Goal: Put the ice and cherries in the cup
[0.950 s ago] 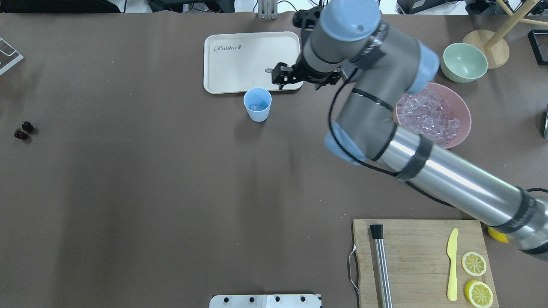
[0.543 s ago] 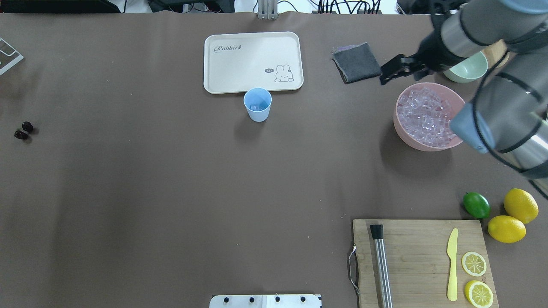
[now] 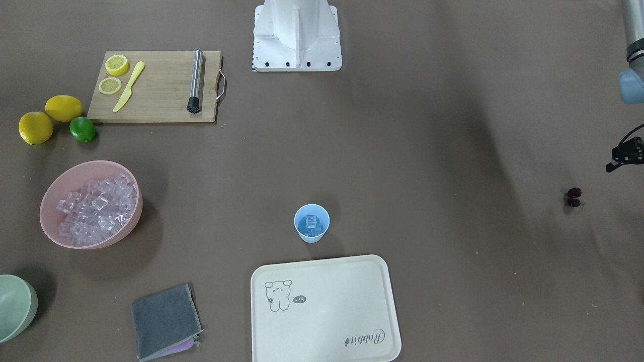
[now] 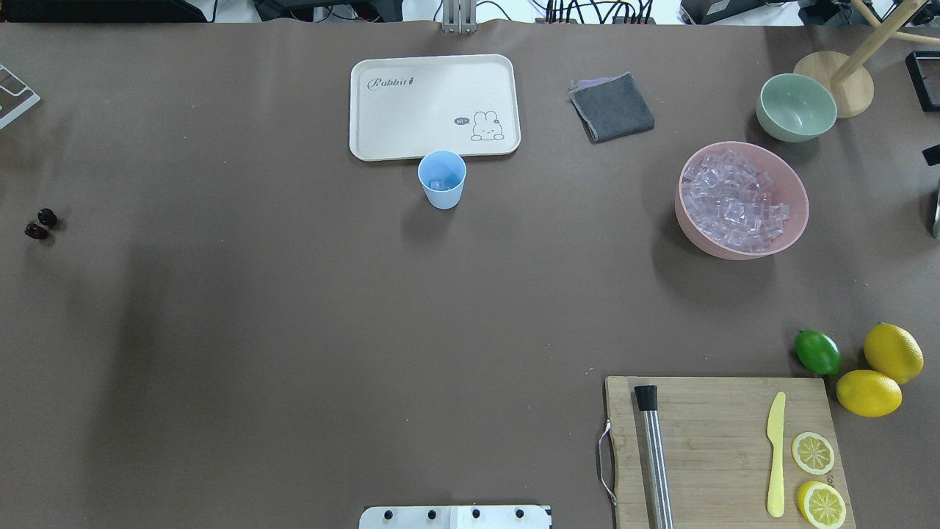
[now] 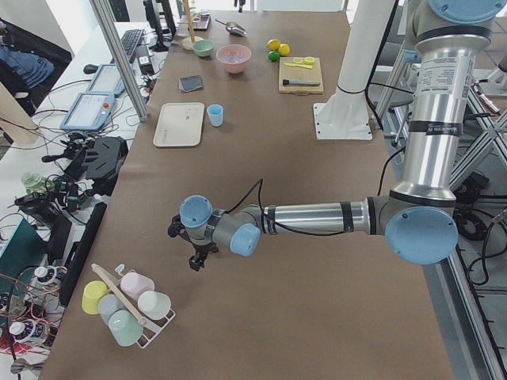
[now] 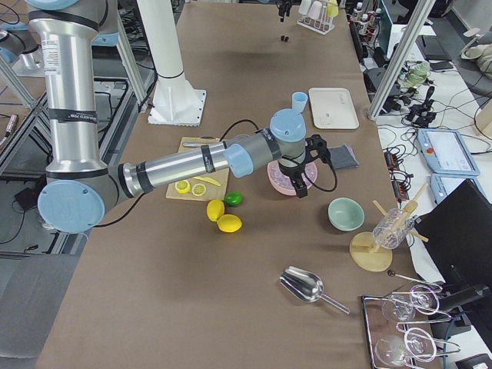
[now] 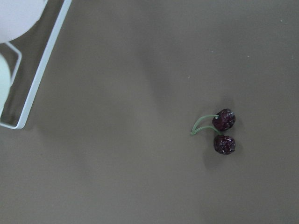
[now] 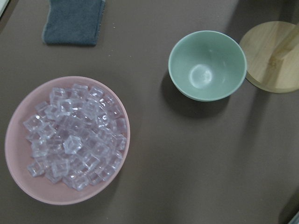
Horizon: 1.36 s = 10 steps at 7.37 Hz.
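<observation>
The light-blue cup (image 4: 442, 178) stands upright by the tray's near edge, with a few ice cubes (image 3: 311, 223) inside it. More ice (image 8: 74, 140) fills the pink bowl (image 4: 797, 187). The cherries (image 7: 223, 132), a dark pair on a green stem, lie on the bare table at the far left (image 4: 40, 225). My left gripper (image 5: 196, 260) hangs above the table near them. Only its dark edge shows in the front-facing view (image 3: 624, 155). My right gripper (image 6: 300, 187) hovers to the right of the pink bowl. Both grippers are open.
A cream tray (image 4: 433, 106) lies behind the cup, a grey cloth (image 4: 612, 107) to its right. A pale green bowl (image 4: 796, 107) stands beyond the pink bowl. A cutting board (image 4: 720, 448) holds a knife, a muddler and lemon slices. A lime and lemons (image 4: 866, 367) lie beside it.
My right arm has swung from beside the cup to the right, past the pink bowl, and has left the overhead view. The cup and cherries have not moved.
</observation>
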Motion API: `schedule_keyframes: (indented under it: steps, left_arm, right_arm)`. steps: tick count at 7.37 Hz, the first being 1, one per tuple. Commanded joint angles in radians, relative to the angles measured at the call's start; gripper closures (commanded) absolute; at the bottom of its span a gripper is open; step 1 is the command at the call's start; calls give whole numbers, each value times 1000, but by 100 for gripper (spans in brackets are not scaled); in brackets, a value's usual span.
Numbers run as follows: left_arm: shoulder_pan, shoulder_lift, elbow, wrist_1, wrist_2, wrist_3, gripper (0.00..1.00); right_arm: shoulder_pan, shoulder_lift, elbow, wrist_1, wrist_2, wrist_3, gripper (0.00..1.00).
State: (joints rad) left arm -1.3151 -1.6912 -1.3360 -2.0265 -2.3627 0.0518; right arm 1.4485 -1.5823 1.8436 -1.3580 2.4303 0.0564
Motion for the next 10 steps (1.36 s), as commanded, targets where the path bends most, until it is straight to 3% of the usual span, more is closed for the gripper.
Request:
schedule_keyframes:
  steps: [1, 4, 8, 10]
  left_arm:
    - [97, -93, 66, 2, 42, -3, 3]
    - [117, -104, 90, -15, 54, -49, 7]
    - [134, -97, 126, -37, 79, -53, 26]
    - [135, -99, 130, -35, 80, -53, 53]
  right_arm:
    - [88, -118, 2, 0, 10, -136, 1]
    - [116, -163, -10, 0, 6, -211, 1]
    - [138, -177, -18, -9, 0, -213, 1]
    - [130, -168, -30, -53, -52, -211, 1]
